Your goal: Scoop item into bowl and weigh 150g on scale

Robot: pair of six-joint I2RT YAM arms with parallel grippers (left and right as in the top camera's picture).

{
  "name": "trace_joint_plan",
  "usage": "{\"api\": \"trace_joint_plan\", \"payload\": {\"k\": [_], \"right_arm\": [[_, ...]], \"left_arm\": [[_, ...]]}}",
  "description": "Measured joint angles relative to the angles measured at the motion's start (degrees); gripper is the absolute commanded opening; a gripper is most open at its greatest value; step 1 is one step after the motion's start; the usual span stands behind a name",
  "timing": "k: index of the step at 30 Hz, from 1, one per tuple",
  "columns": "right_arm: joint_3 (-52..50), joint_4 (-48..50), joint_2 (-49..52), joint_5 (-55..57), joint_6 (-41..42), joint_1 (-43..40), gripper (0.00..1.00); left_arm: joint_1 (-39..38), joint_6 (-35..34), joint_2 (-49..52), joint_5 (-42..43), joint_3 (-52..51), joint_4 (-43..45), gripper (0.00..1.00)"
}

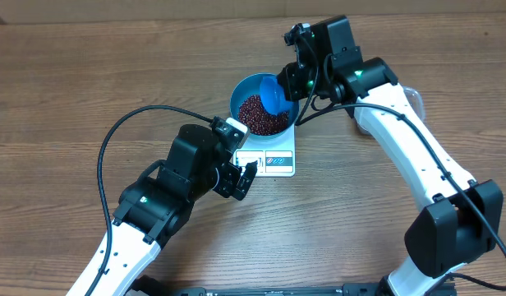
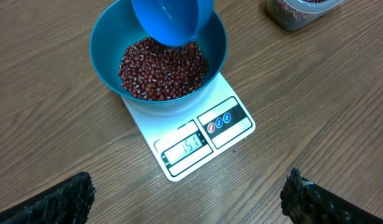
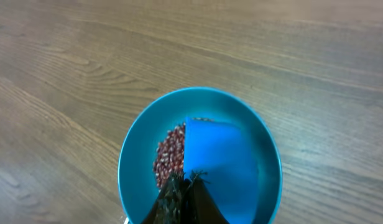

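The blue bowl (image 1: 236, 92) stands on the white scale (image 1: 273, 161) and holds a pile of dark red-brown beans (image 1: 259, 117). In the left wrist view the beans (image 2: 160, 65) cover the bowl's (image 2: 107, 62) floor, and the scale's (image 2: 232, 134) display is lit. My right gripper (image 1: 292, 82) is shut on a small blue scoop (image 1: 273, 94), which hangs tilted over the bowl's far side. The right wrist view shows the scoop (image 3: 219, 155) in front of my right gripper (image 3: 184, 183), above the beans (image 3: 170, 155). My left gripper (image 2: 188, 190) stands wide open above the scale's left edge, by its display.
A clear plastic tub (image 2: 297, 12) with more beans stands to the right behind the scale, partly hidden by the right arm in the overhead view. A black cable (image 1: 146, 115) loops over the table left of the bowl.
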Motion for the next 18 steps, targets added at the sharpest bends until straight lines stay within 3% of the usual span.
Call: {"api": "trace_joint_plan", "payload": {"k": [18], "right_arm": [[0.0,0.5,0.0,10.1,-1.2,4.8,0.04]], "left_arm": [[0.0,0.0,0.0,0.0,0.0,0.0,0.99]]}}
